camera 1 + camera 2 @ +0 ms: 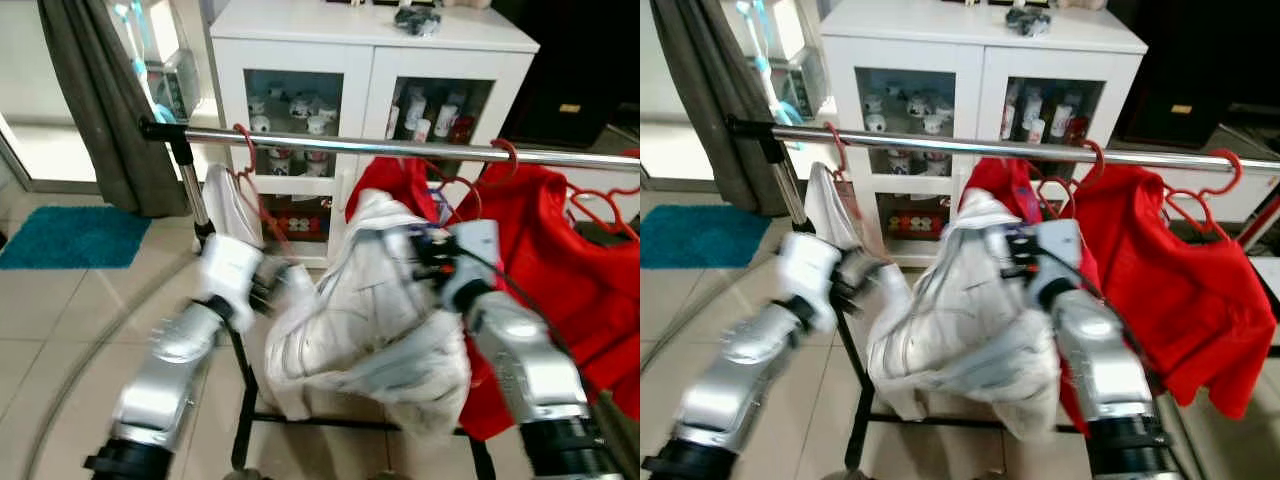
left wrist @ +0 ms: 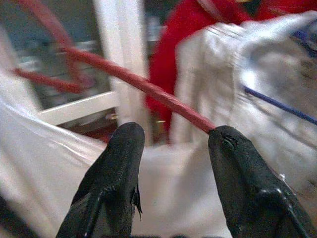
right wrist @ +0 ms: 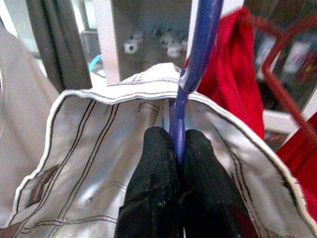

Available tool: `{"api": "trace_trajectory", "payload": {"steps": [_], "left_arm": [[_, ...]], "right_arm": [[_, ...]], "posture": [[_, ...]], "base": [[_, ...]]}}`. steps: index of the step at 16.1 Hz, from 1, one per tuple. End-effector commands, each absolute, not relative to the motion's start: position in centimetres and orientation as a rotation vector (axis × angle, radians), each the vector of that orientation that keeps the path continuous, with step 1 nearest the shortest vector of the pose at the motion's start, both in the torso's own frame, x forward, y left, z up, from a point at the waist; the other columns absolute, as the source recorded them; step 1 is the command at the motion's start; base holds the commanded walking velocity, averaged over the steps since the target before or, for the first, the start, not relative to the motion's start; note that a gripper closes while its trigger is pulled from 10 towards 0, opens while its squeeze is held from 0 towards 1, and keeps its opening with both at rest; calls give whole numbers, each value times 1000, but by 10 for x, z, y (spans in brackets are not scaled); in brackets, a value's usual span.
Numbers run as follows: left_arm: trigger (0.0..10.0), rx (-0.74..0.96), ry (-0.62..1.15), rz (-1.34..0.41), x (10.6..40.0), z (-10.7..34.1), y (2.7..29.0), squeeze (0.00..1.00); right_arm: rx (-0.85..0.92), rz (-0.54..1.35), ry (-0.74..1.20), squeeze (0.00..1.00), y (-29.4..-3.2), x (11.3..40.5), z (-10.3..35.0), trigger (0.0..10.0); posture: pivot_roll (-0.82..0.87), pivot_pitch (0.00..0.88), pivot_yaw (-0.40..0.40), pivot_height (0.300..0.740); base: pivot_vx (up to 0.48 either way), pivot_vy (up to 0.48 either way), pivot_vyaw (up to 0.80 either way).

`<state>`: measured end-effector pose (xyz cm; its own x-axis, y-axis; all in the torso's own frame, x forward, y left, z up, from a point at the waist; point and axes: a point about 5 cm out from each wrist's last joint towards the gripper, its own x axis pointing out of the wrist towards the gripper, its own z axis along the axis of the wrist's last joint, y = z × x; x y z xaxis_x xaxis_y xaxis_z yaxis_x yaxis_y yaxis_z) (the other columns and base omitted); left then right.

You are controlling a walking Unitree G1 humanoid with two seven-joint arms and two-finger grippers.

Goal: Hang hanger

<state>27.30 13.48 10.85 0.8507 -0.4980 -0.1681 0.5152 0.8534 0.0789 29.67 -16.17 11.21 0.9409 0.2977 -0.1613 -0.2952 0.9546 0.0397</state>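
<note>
Blue plastic of the hanger runs up from between the two black fingers of the right pincer, which are pressed together on its stem; its hook is cut off by the edge of the right wrist view, so I cannot tell if it touches the rail. In the head views the hanger is almost fully hidden inside the white garment that hangs on it, held below the chrome rail and in front of the red shirts. The left pincer is spread open, with a thin red hanger bar crossing between and beyond its tips; whether it touches one finger is hard to judge. The left arm is blurred in the head views. On the rail hang red hangers, one carrying another white cloth near the rail's upright post. Behind the rack stands a white cabinet with small cups behind glass doors, a grey curtain beside it, and a teal mat lies on the tiled floor.
</note>
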Motion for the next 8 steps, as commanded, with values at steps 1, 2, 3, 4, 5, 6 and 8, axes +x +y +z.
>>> {"api": "trace_trajectory", "payload": {"steps": [1,2,3,4,5,6,8], "left_arm": [[10000,147,112,-535,272,116,142,0],[10000,152,105,-546,271,117,142,0],[10000,154,102,-556,271,118,142,0],[10000,168,91,-593,270,121,141,0],[10000,175,88,-606,270,122,140,0],[10000,184,78,-633,270,125,138,0],[10000,169,52,-661,271,130,135,0]], "right_arm": [[6,352,4,0,-151,306,144,10000],[-1,361,-19,0,-150,308,147,10000],[-7,364,-32,0,-149,309,150,10000],[-20,366,-59,0,-147,314,155,10000],[-23,365,-66,0,-146,316,156,10000],[-24,365,-73,0,-143,324,161,10000],[-17,354,-90,0,-139,333,168,10000]], "posture": [[50,0,-43,723],[50,0,-43,723],[48,0,-39,723],[47,0,-36,723],[47,0,-34,723],[45,0,-32,723],[46,0,-30,723]], "base": [[0,0,0],[0,0,0],[0,0,0],[0,0,0],[0,0,0],[0,0,0],[0,0,0]]}}
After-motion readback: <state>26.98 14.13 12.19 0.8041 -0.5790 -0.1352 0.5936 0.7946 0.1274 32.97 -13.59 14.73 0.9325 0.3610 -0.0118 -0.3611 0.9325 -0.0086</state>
